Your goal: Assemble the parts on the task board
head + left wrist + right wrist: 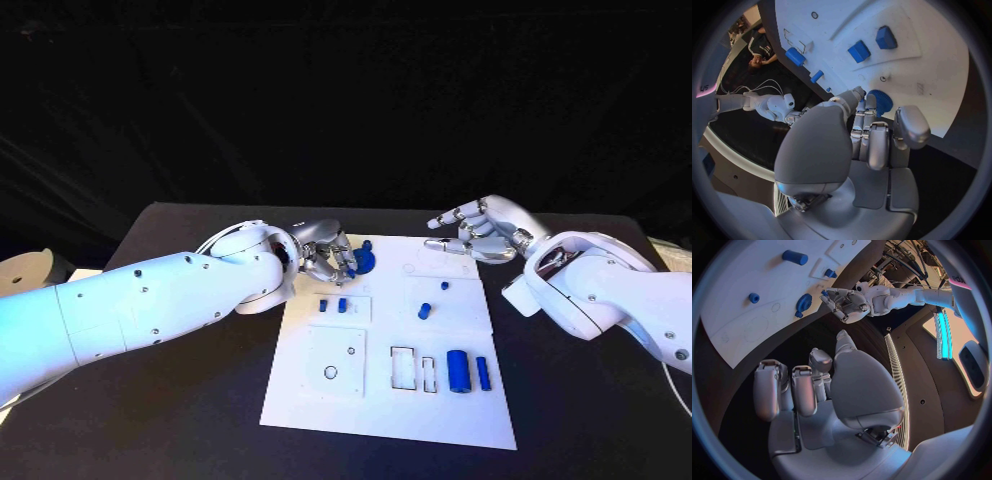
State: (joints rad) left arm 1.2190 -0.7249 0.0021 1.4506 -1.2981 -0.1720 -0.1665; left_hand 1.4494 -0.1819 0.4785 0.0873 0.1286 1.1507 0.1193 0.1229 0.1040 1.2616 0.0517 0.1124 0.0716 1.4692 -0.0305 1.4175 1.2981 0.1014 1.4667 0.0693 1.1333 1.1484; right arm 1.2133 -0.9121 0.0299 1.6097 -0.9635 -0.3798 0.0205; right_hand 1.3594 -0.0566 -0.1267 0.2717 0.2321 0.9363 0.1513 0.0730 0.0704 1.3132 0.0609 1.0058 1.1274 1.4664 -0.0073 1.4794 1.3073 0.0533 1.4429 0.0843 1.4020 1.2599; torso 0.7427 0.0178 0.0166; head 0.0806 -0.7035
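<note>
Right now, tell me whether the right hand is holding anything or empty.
Empty. The right hand hovers past the board's far right corner, fingers apart with nothing between them; the right wrist view shows the same.

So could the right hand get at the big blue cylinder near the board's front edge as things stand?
Probably yes. The right hand hovers with nothing in it by the task board's far right corner, and the big blue cylinder lies uncovered on the board's right side. The left hand is busy at the blue gear, away from that path.

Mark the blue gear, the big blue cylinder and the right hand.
blue gear (881, 101): left wrist view, toothed face beside the fingertips.
big blue cylinder (459, 371): head view, middle of its body.
right hand (480, 233): head view, middle of the hand.
</note>
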